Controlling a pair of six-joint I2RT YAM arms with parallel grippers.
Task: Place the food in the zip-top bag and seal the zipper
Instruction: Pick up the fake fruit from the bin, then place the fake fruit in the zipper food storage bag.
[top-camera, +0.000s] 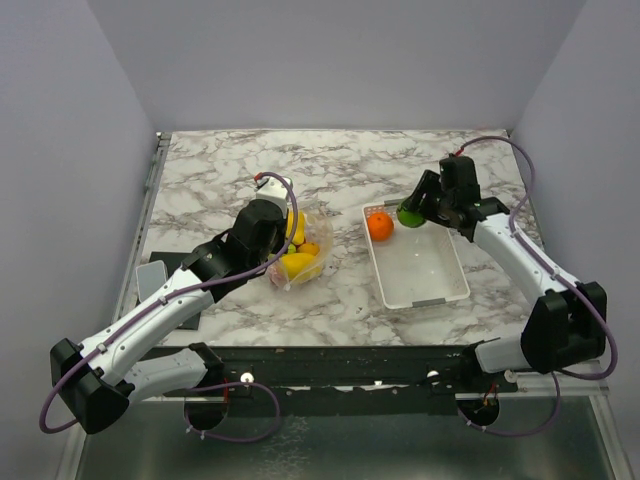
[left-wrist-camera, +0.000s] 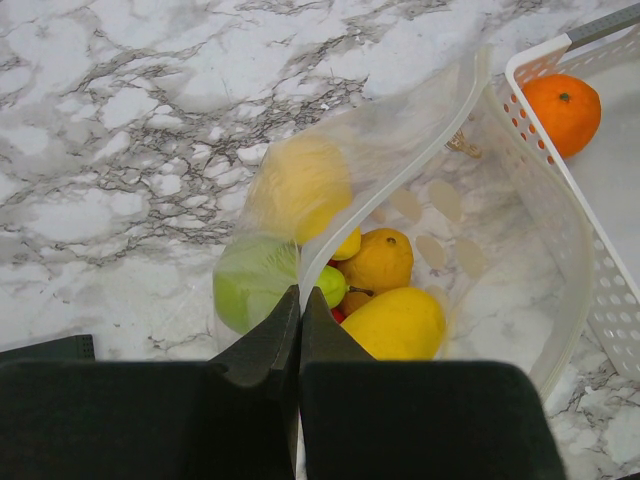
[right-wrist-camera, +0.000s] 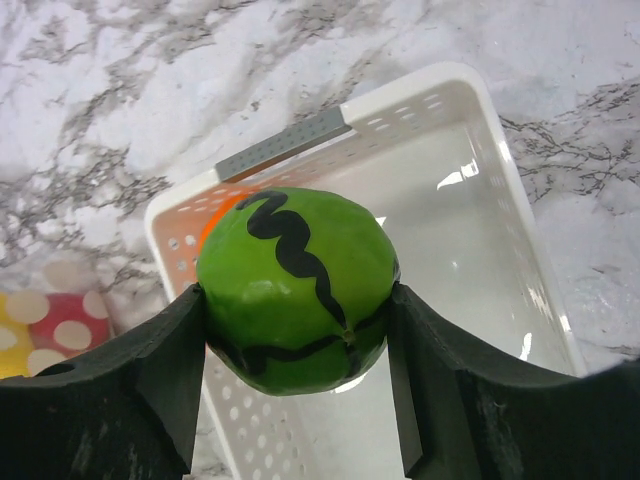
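Left gripper (left-wrist-camera: 300, 305): jaws pressed together, pinching the near rim of the bag (left-wrist-camera: 480, 270). The bag sits just left of the tray (top-camera: 428, 299), with its mouth gaping and the zipper (left-wrist-camera: 470, 110) unsealed. Inside the bag are yellow fruits (left-wrist-camera: 395, 322), a pale green one (left-wrist-camera: 252, 283) and a sliver of red.

Right gripper (top-camera: 422, 210): clamped on the striped green ball (right-wrist-camera: 295, 290), over the tray's far end. An orange (top-camera: 380, 226) lies in the tray's far left corner.

The left gripper (left-wrist-camera: 299, 300) is reaching forward, jaws pinching the edge of the see-through plastic bag (left-wrist-camera: 450, 200); the right gripper (right-wrist-camera: 295, 325) is clasping a green dark-striped toy ball (right-wrist-camera: 290, 260).
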